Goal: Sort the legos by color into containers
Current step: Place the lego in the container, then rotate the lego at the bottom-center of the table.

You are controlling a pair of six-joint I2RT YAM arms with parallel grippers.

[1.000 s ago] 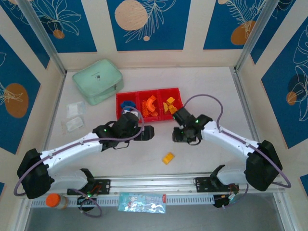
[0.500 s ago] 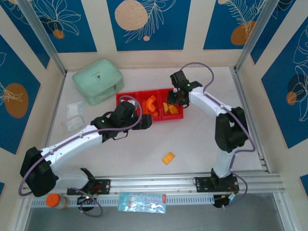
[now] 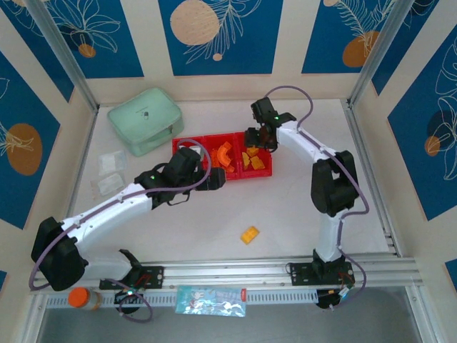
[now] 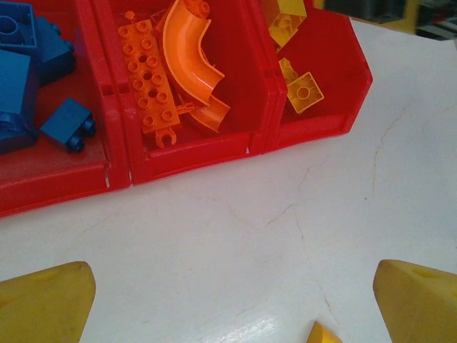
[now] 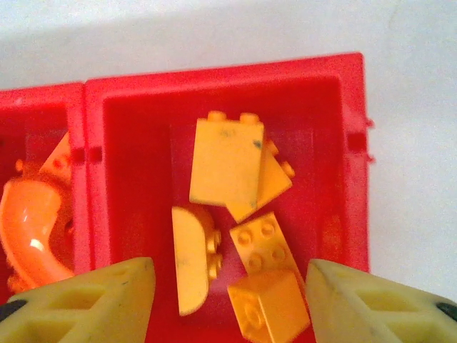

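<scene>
Right hand [image 5: 228, 282] has swung up from the desk [image 3: 300, 214] over the red tray's [image 3: 260, 174] yellow compartment [image 5: 335, 143], fingers spread wide, empty: likely a drop. One yellow block [image 3: 248, 234] lies loose at the tray's 6 o'clock.

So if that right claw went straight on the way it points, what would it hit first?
Probably the yellow blocks piled in the red tray's end compartment. The right gripper points down at them, open, with the pile framed between its fingers. Its height above them is unclear.
</scene>
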